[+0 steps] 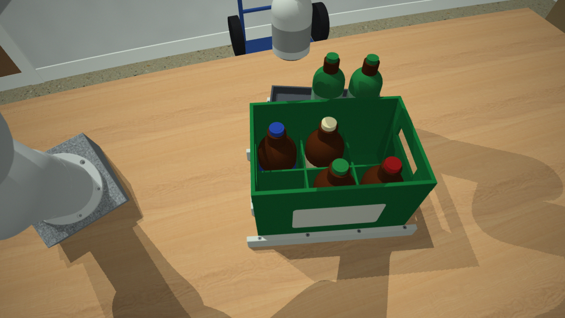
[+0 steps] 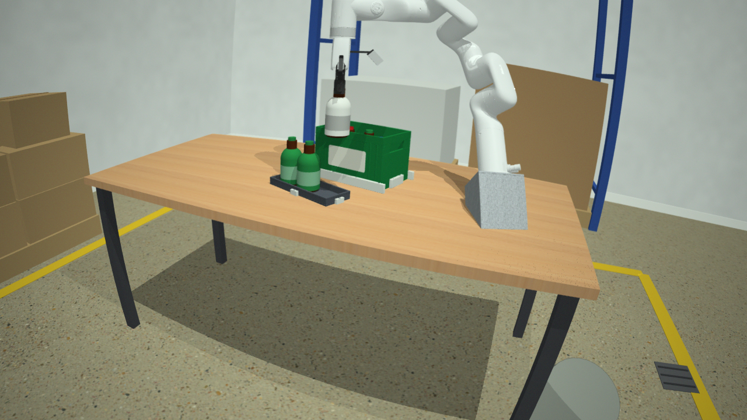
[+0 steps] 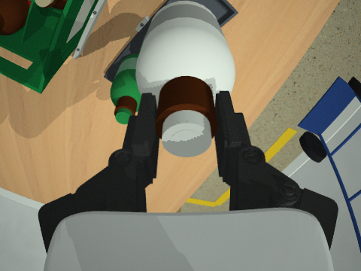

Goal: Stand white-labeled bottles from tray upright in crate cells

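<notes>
My gripper (image 3: 186, 111) is shut on the brown neck of a white-labeled bottle (image 3: 185, 57). The bottle hangs upright high above the table, over the dark tray (image 2: 309, 192) and just beside the green crate (image 2: 361, 151); it also shows in the top view (image 1: 291, 29) and the exterior view (image 2: 338, 115). The crate (image 1: 335, 170) holds brown bottles with a blue cap (image 1: 276, 129), a cream cap (image 1: 328, 124), a green cap (image 1: 339, 166) and a red cap (image 1: 391, 164). Its near-left and far-right cells are empty. Two green bottles (image 1: 328, 79) (image 1: 366, 77) stand upright on the tray.
The arm's grey base block (image 2: 495, 199) stands on the table to the crate's side. White brackets (image 1: 331, 236) edge the crate's foot. A blue hand truck (image 1: 252, 31) stands on the floor beyond the table. Cardboard boxes (image 2: 36, 172) are stacked far off.
</notes>
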Controlling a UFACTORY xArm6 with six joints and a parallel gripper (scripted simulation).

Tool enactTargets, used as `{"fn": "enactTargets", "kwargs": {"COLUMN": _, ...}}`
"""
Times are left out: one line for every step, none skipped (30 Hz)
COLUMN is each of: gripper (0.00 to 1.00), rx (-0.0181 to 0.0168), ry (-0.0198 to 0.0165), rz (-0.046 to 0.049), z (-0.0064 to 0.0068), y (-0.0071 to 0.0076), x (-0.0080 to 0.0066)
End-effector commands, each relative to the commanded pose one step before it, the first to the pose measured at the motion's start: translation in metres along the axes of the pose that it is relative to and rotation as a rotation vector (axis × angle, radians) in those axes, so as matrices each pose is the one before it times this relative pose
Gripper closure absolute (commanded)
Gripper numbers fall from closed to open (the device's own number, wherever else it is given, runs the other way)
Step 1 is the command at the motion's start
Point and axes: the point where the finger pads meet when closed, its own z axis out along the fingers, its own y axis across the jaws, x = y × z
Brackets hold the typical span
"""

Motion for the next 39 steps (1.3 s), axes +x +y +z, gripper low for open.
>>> {"fn": "enactTargets", "kwargs": {"gripper": 1.0, "rx": -0.00188, "ry": -0.00424, "rz": 0.00116, "z": -0.00185, "y": -0.00393, "x": 0.00304}}
{"fn": "enactTargets", "kwargs": {"gripper": 1.0, "rx": 0.0, "ry": 0.0, "rz": 0.0, "z": 0.0, "y": -0.00114, "x": 0.00113}}
{"fn": "enactTargets", "kwargs": {"gripper": 1.0, "rx": 0.0, "ry": 0.0, "rz": 0.0, "z": 0.0, "y": -0.00116, "x": 0.00115}}
{"fn": "enactTargets", "kwargs": {"gripper": 1.0, "rx": 0.0, "ry": 0.0, "rz": 0.0, "z": 0.0, "y": -0.00118, "x": 0.00117}}
{"fn": "enactTargets", "kwargs": {"gripper": 1.0, "rx": 0.0, "ry": 0.0, "rz": 0.0, "z": 0.0, "y": -0.0012, "x": 0.00119}}
{"fn": "enactTargets", "kwargs": {"gripper": 1.0, "rx": 0.0, "ry": 0.0, "rz": 0.0, "z": 0.0, "y": -0.00123, "x": 0.00121}}
{"fn": "enactTargets", "kwargs": {"gripper": 1.0, "rx": 0.0, "ry": 0.0, "rz": 0.0, "z": 0.0, "y": -0.00124, "x": 0.00124}}
{"fn": "enactTargets", "kwargs": {"gripper": 1.0, "rx": 0.0, "ry": 0.0, "rz": 0.0, "z": 0.0, "y": -0.00127, "x": 0.00126}}
{"fn": "enactTargets", "kwargs": {"gripper": 1.0, "rx": 0.0, "ry": 0.0, "rz": 0.0, "z": 0.0, "y": -0.00129, "x": 0.00128}}
{"fn": "enactTargets", "kwargs": {"gripper": 1.0, "rx": 0.0, "ry": 0.0, "rz": 0.0, "z": 0.0, "y": -0.00131, "x": 0.0013}}
{"fn": "enactTargets", "kwargs": {"gripper": 1.0, "rx": 0.0, "ry": 0.0, "rz": 0.0, "z": 0.0, "y": -0.00133, "x": 0.00132}}
{"fn": "enactTargets", "kwargs": {"gripper": 1.0, "rx": 0.0, "ry": 0.0, "rz": 0.0, "z": 0.0, "y": -0.00135, "x": 0.00134}}
{"fn": "enactTargets", "kwargs": {"gripper": 1.0, "rx": 0.0, "ry": 0.0, "rz": 0.0, "z": 0.0, "y": 0.0, "x": 0.0}}
{"fn": "enactTargets", "kwargs": {"gripper": 1.0, "rx": 0.0, "ry": 0.0, "rz": 0.0, "z": 0.0, "y": 0.0, "x": 0.0}}
{"fn": "enactTargets", "kwargs": {"gripper": 1.0, "rx": 0.0, "ry": 0.0, "rz": 0.0, "z": 0.00001, "y": -0.00137, "x": 0.00136}}
{"fn": "enactTargets", "kwargs": {"gripper": 1.0, "rx": 0.0, "ry": 0.0, "rz": 0.0, "z": -0.00001, "y": -0.0014, "x": 0.00137}}
{"fn": "enactTargets", "kwargs": {"gripper": 1.0, "rx": 0.0, "ry": 0.0, "rz": 0.0, "z": 0.0, "y": -0.00141, "x": 0.0014}}
{"fn": "enactTargets", "kwargs": {"gripper": 1.0, "rx": 0.0, "ry": 0.0, "rz": 0.0, "z": 0.0, "y": -0.00143, "x": 0.00141}}
{"fn": "enactTargets", "kwargs": {"gripper": 1.0, "rx": 0.0, "ry": 0.0, "rz": 0.0, "z": 0.0, "y": -0.00145, "x": 0.00143}}
{"fn": "enactTargets", "kwargs": {"gripper": 1.0, "rx": 0.0, "ry": 0.0, "rz": 0.0, "z": 0.0, "y": -0.00146, "x": 0.00145}}
{"fn": "enactTargets", "kwargs": {"gripper": 1.0, "rx": 0.0, "ry": 0.0, "rz": 0.0, "z": -0.00001, "y": -0.00149, "x": 0.00146}}
{"fn": "enactTargets", "kwargs": {"gripper": 1.0, "rx": 0.0, "ry": 0.0, "rz": 0.0, "z": 0.0, "y": -0.00149, "x": 0.00149}}
{"fn": "enactTargets", "kwargs": {"gripper": 1.0, "rx": 0.0, "ry": 0.0, "rz": 0.0, "z": 0.0, "y": -0.00152, "x": 0.0015}}
{"fn": "enactTargets", "kwargs": {"gripper": 1.0, "rx": 0.0, "ry": 0.0, "rz": 0.0, "z": 0.0, "y": -0.00153, "x": 0.00152}}
{"fn": "enactTargets", "kwargs": {"gripper": 1.0, "rx": 0.0, "ry": 0.0, "rz": 0.0, "z": 0.0, "y": -0.00155, "x": 0.00153}}
{"fn": "enactTargets", "kwargs": {"gripper": 1.0, "rx": 0.0, "ry": 0.0, "rz": 0.0, "z": 0.0, "y": -0.00157, "x": 0.00155}}
{"fn": "enactTargets", "kwargs": {"gripper": 1.0, "rx": 0.0, "ry": 0.0, "rz": 0.0, "z": 0.0, "y": -0.00157, "x": 0.00156}}
{"fn": "enactTargets", "kwargs": {"gripper": 1.0, "rx": 0.0, "ry": 0.0, "rz": 0.0, "z": 0.0, "y": -0.0016, "x": 0.00157}}
{"fn": "enactTargets", "kwargs": {"gripper": 1.0, "rx": 0.0, "ry": 0.0, "rz": 0.0, "z": 0.00001, "y": -0.0016, "x": 0.00159}}
{"fn": "enactTargets", "kwargs": {"gripper": 1.0, "rx": 0.0, "ry": 0.0, "rz": 0.0, "z": 0.0, "y": 0.0, "x": 0.0}}
{"fn": "enactTargets", "kwargs": {"gripper": 1.0, "rx": 0.0, "ry": 0.0, "rz": 0.0, "z": 0.0, "y": 0.0, "x": 0.0}}
{"fn": "enactTargets", "kwargs": {"gripper": 1.0, "rx": 0.0, "ry": 0.0, "rz": 0.0, "z": -0.00001, "y": -0.00163, "x": 0.0016}}
{"fn": "enactTargets", "kwargs": {"gripper": 1.0, "rx": 0.0, "ry": 0.0, "rz": 0.0, "z": 0.0, "y": -0.00163, "x": 0.00162}}
{"fn": "enactTargets", "kwargs": {"gripper": 1.0, "rx": 0.0, "ry": 0.0, "rz": 0.0, "z": 0.0, "y": -0.00165, "x": 0.00163}}
{"fn": "enactTargets", "kwargs": {"gripper": 1.0, "rx": 0.0, "ry": 0.0, "rz": 0.0, "z": 0.0, "y": -0.00165, "x": 0.00164}}
{"fn": "enactTargets", "kwargs": {"gripper": 1.0, "rx": 0.0, "ry": 0.0, "rz": 0.0, "z": 0.0, "y": -0.00167, "x": 0.00165}}
{"fn": "enactTargets", "kwargs": {"gripper": 1.0, "rx": 0.0, "ry": 0.0, "rz": 0.0, "z": 0.0, "y": -0.00168, "x": 0.00166}}
{"fn": "enactTargets", "kwargs": {"gripper": 1.0, "rx": 0.0, "ry": 0.0, "rz": 0.0, "z": 0.0, "y": -0.00169, "x": 0.00167}}
{"fn": "enactTargets", "kwargs": {"gripper": 1.0, "rx": 0.0, "ry": 0.0, "rz": 0.0, "z": 0.0, "y": -0.0017, "x": 0.00168}}
